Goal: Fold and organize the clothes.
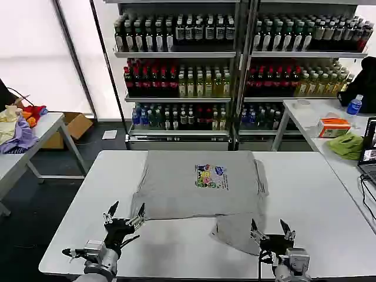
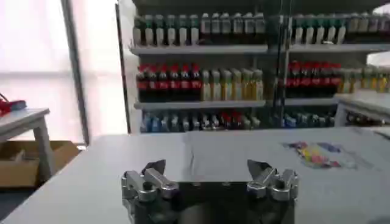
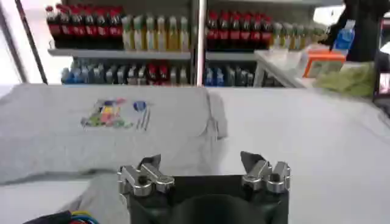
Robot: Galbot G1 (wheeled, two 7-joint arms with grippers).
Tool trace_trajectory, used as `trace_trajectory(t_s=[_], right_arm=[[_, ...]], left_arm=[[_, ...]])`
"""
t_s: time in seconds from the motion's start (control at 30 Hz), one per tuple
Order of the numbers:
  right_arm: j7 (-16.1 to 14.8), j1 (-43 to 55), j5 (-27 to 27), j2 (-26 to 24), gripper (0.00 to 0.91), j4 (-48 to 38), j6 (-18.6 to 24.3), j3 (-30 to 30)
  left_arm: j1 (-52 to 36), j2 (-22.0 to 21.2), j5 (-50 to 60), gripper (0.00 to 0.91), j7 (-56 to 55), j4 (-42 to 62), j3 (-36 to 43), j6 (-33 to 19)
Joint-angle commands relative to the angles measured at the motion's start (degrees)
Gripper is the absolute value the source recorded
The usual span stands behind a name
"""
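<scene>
You've got 1 light grey shirt [image 1: 200,185] lying flat mid-bench, chest print [image 1: 210,176] facing up; the print's writing is too small to read. Its far edge looks folded under, collar hidden. 1 flap [image 1: 235,230] trails toward the near edge, next to your right gripper. The white bench [image 1: 317,200] is bare around it.

Your left gripper [image 1: 124,214] hovers at the near edge, just off the shirt's near-left corner, jaws spread wide, holding nothing. Your right gripper [image 1: 270,229] sits at the near edge by the flap, jaws also wide apart and empty; can't tell if it touches cloth.

Behind: 2 shelving racks of bottled drinks [image 1: 176,82], labels unreadable. Side bench on the right carries lime-green cloth [image 1: 346,144], an orange box [image 1: 333,126], 1 blue bottle [image 1: 354,104]. Left side bench [image 1: 35,138] holds a colourful garment pile [image 1: 17,126], cut off by the edge.
</scene>
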Motion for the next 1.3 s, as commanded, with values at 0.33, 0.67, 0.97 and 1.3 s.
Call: trace_trajectory(t_s=[0.33, 0.67, 0.97, 1.3], right_arm=[[3.6, -0.5, 1.0, 2.6, 0.907, -2.0, -0.6, -3.7], [4.3, -0.2, -0.2, 3.9, 0.907, -3.1, -0.6, -5.1], [4.3, -0.2, -0.4, 4.3, 0.907, -4.0, -0.6, -6.0], [4.2, -0.2, 0.3, 4.0, 0.353, -6.5, -0.6, -6.9]], left_arm=[[-3.0, 5.4, -6.3, 0.907, 0.9, 4.9, 0.3, 6.3], [-4.3, 6.3, -8.6, 0.907, 0.7, 7.7, 0.8, 8.0], [-4.4, 7.0, -9.3, 0.907, 0.9, 8.5, 1.0, 8.6], [-3.2, 7.3, -8.9, 0.040, 1.2, 9.3, 2.1, 9.7]])
